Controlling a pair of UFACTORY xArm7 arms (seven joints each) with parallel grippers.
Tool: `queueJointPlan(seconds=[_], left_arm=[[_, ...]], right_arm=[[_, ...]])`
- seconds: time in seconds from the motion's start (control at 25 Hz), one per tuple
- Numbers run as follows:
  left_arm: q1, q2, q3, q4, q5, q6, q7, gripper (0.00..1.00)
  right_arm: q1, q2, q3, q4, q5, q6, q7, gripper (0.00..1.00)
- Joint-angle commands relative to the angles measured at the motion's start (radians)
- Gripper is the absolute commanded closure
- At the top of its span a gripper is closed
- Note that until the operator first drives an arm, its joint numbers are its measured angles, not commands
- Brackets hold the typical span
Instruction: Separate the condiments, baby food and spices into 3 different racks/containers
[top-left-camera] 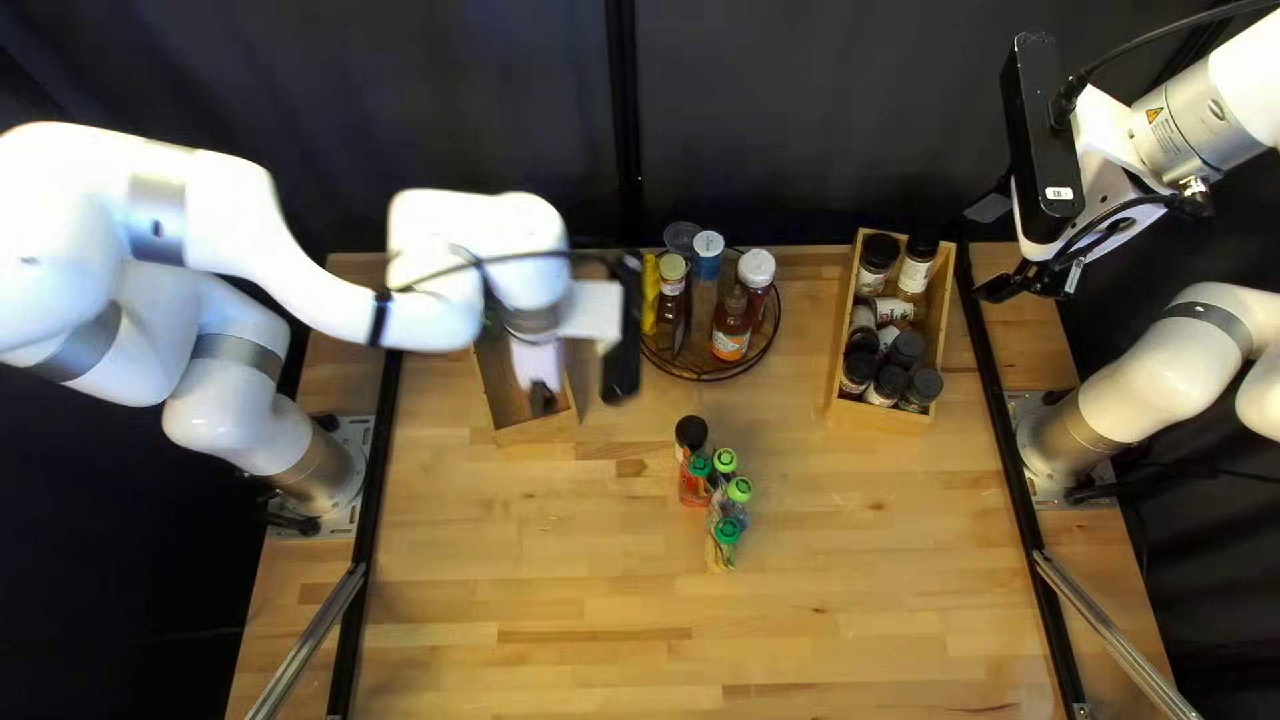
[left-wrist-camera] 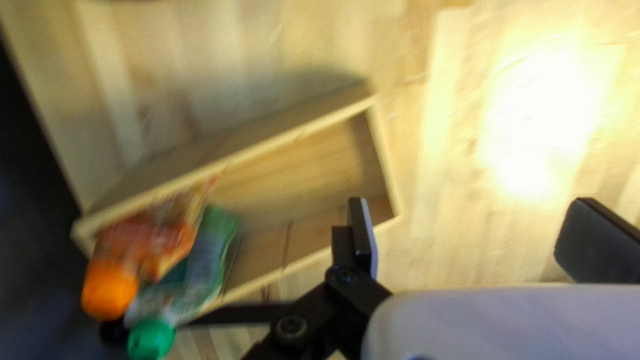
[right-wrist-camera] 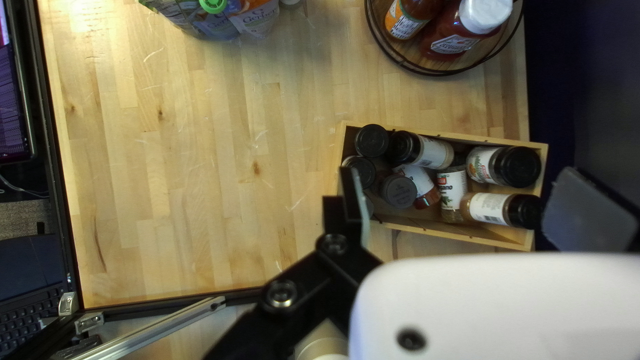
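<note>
The left arm [top-left-camera: 220, 227] reaches in beside the round tray [top-left-camera: 711, 379], on its left, with the left gripper [top-left-camera: 540, 398] pointing down, wide open. The right arm [top-left-camera: 1220, 114] holds the right gripper [top-left-camera: 990, 247], also open, well right of the tray.

Printed labels [right-wrist-camera: 490, 207] on spice jar [right-wrist-camera: 523, 212], sauce btl [right-wrist-camera: 467, 33], pouch [right-wrist-camera: 257, 17]; warning sign [top-left-camera: 1155, 115] on R arm [top-left-camera: 1207, 107].

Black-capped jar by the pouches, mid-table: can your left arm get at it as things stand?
Probably yes. My left jaws stand open and empty, and nothing seems to cover the jar. The pouches crowd its near side, so coming down from above looks safest.
</note>
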Motion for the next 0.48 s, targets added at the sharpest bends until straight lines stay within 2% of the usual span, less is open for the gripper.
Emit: queueJointPlan(seconds=[0.04, 0.24, 0.48], left_arm=[[-0.032, 0.068, -0.031, 0.033, -0.001, -0.087, 0.006, 0.0], [-0.04, 0.09, -0.04, -0.002, 0.014, -0.225, 0.002, 0.0], [-0.041, 0.197, -0.043, 0.048, 0.002, -0.311, 0.026, 0.0]], right_arm=[[0.0, 0.0, 0.0, 0.0, 0.0, 0.0, 0.0, 0.0], [0.0, 0.0, 0.0, 0.0, 0.0, 0.0, 0.0, 0.0], [0.0, 0.0, 0.0, 0.0, 0.0, 0.0, 0.0, 0.0]])
